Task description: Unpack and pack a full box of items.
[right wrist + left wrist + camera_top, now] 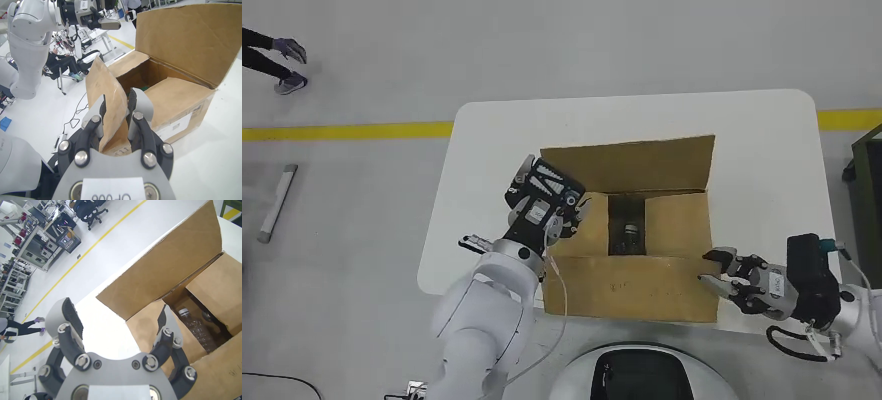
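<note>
Top view: one cardboard box sits mid-table with four flaps. The far flap, at 12 o'clock, stands upright. Two side flaps lie partly folded inward, and the near flap is at 6 o'clock. One clear bottle with a white cap lies inside the box, seen through the gap between the side flaps.

There are two grippers. The left gripper hovers at the box's 9 o'clock edge with its fingers spread wide, holding nothing. The right gripper, at the box's 4 o'clock corner, has its fingers closing on the near flap, one pad on each face.
</note>
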### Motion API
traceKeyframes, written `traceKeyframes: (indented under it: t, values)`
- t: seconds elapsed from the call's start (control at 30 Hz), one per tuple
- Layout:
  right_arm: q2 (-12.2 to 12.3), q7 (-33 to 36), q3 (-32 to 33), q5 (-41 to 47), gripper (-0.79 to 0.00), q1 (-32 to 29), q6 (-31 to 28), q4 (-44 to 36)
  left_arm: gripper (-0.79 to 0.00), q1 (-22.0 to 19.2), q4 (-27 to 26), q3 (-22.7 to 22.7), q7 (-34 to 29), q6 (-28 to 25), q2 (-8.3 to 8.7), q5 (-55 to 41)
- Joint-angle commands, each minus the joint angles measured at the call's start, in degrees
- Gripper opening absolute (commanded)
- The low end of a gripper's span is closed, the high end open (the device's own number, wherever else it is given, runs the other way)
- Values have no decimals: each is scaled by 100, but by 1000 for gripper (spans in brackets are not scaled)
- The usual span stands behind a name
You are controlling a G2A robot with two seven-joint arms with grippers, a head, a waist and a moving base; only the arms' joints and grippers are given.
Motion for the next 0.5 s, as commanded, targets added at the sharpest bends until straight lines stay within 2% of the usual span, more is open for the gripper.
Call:
traceKeyframes:
  t: [0.0, 0.1, 0.13, 0.17, 0.2, 0.37, 0.47]
  values:
    - [26, 139, 28, 68, -508, -59, 8, 2, 0, -2, -6, 12, -9, 12, -1, -4]
    - [70, 370, 53, 102, -542, -119, -31, -21, 0, -16, -19, 33, -14, 6, -1, -7]
    - [79, 375, 60, 101, -600, -135, -32, -30, 0, -20, -24, 39, -17, 14, -2, -16]
    - [87, 377, 71, 77, -733, -150, -52, -65, 0, -27, -30, 51, -20, 8, -3, -28]
    - [95, 376, 112, -22, -785, -155, -88, -122, 0, -32, -29, 68, -26, -1, -5, -55]
    - [71, -178, 272, -691, -785, -269, -82, -406, 0, -121, 0, 161, -116, -107, -16, -262]
    - [39, -613, 324, -1381, -785, -372, -157, -608, 0, -238, 33, 226, -323, -391, -8, -248]
